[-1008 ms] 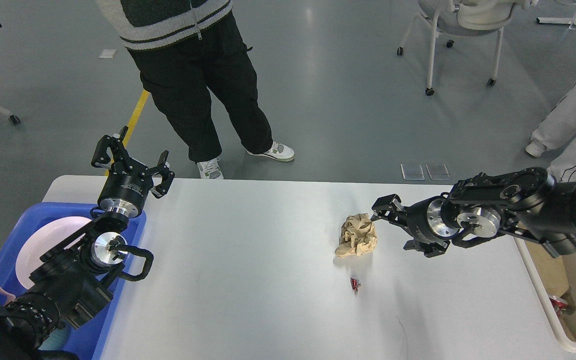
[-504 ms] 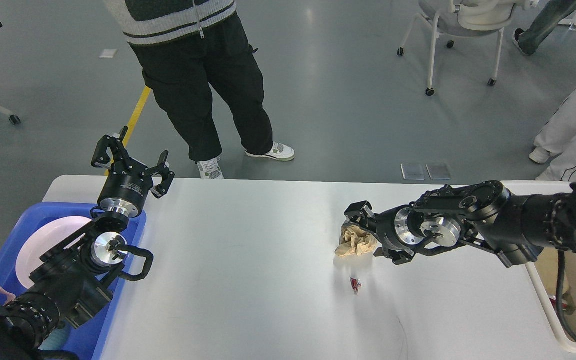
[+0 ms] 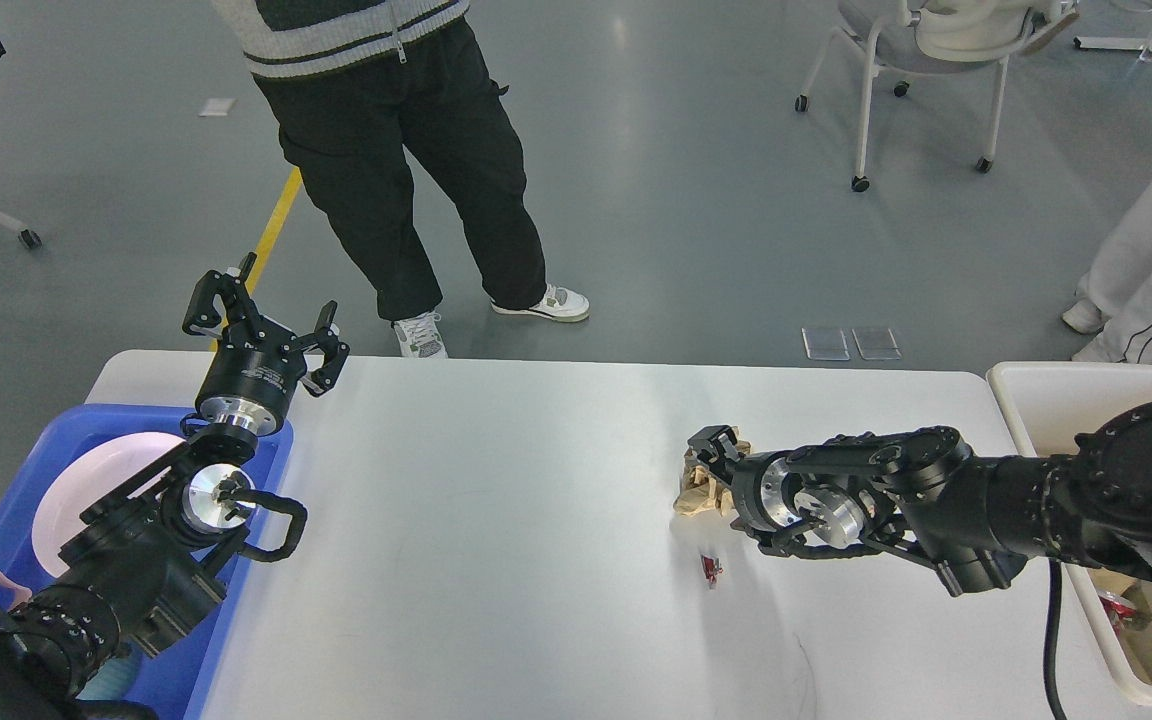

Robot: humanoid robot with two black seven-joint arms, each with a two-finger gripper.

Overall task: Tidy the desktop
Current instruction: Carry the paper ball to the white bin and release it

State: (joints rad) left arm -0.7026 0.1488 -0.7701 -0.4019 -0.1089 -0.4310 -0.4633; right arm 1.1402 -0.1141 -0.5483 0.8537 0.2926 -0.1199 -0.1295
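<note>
Smooth, glossy white-grey desktop point(image 3: 496, 520), rounded corners, filling the lower view. On its right half lies crumpled tan paper point(image 3: 693, 492); my right gripper point(image 3: 711, 462) is on it, finger state indiscernible. My left gripper point(image 3: 261, 325), fingers spread and empty, hangs over the desktop's far-left corner, beside a blue plastic tray point(image 3: 266, 465).

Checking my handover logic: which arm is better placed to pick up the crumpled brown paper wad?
Right. The right pincer is already at the crumpled brown paper wad, near the cream-white bin. The left pincer hangs open far across the white desktop, beside the blue tray.
</note>
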